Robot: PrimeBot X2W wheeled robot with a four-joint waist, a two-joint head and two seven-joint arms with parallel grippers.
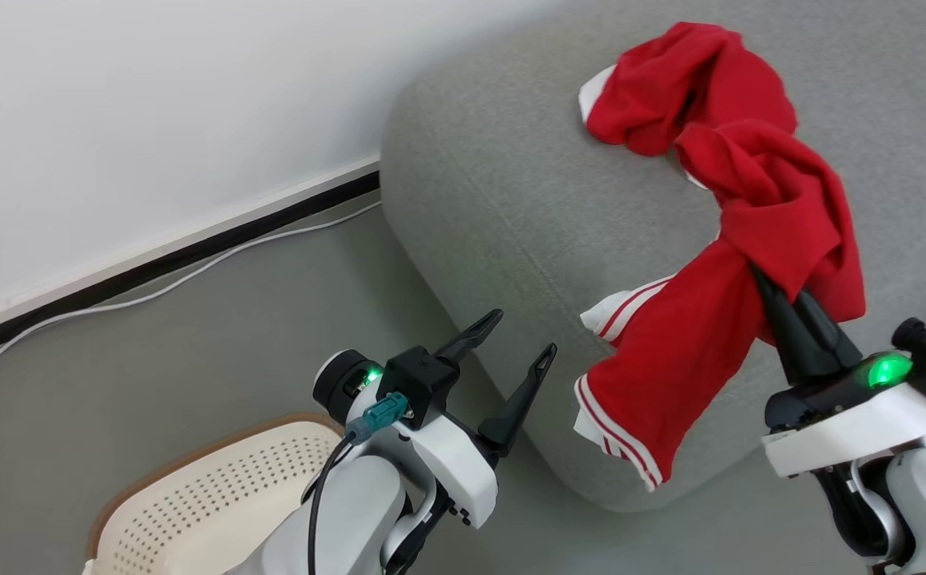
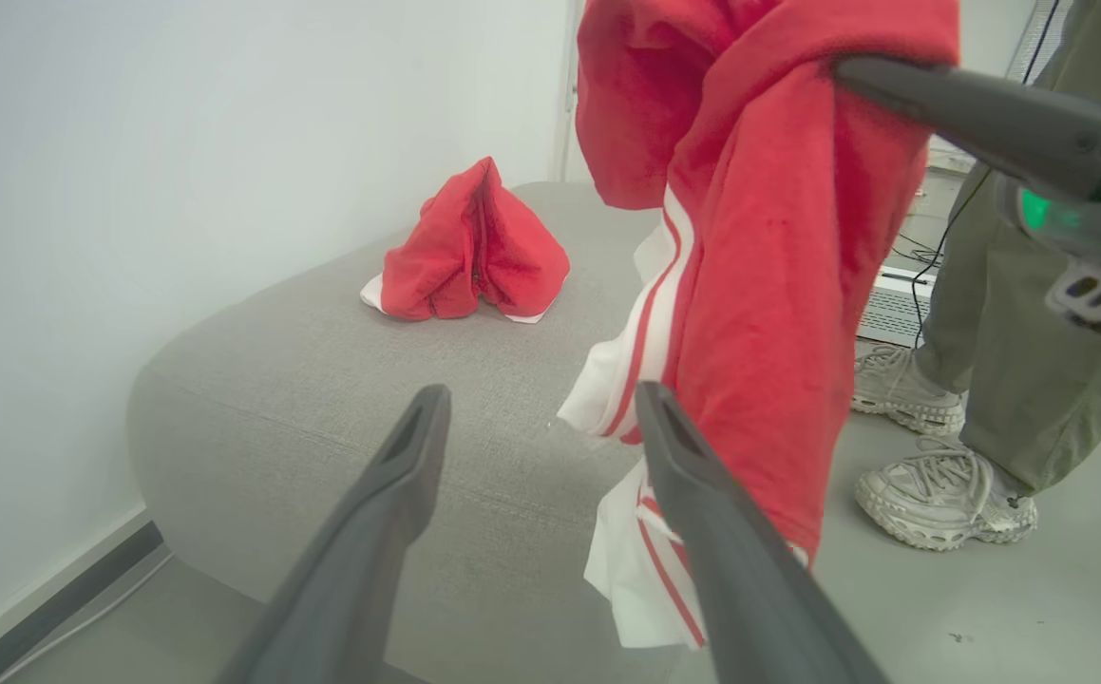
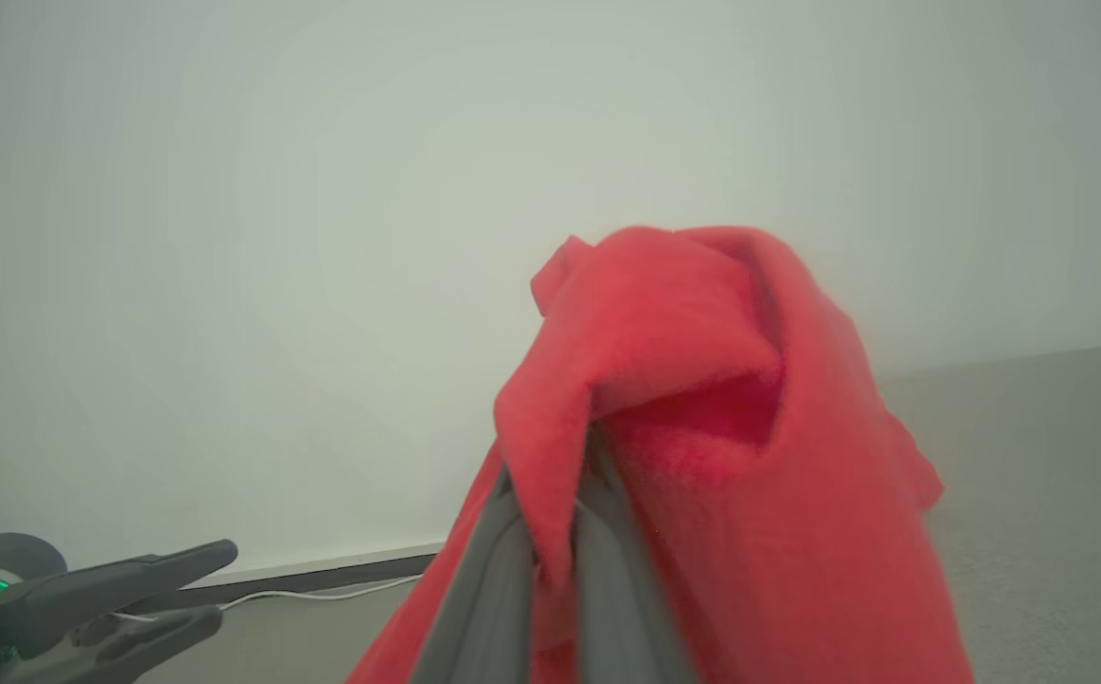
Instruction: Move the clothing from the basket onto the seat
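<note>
Right gripper (image 1: 762, 286) clamped shut on a red garment (image 1: 670, 359) over the sofa (image 1: 494, 184); left gripper (image 1: 522, 335) spread wide, holding nothing.
In the head view the garment hangs from the right gripper at right centre. Its white-striped end drapes over the sofa's front edge, just right of the left gripper. The left wrist view shows a second red heap (image 2: 469, 252) on the sofa top, upper left of centre, and a person's shoes (image 2: 939, 494) at right. The basket (image 1: 215, 479) sits at the head view's lower left. In the right wrist view, fabric folds over the fingers.
</note>
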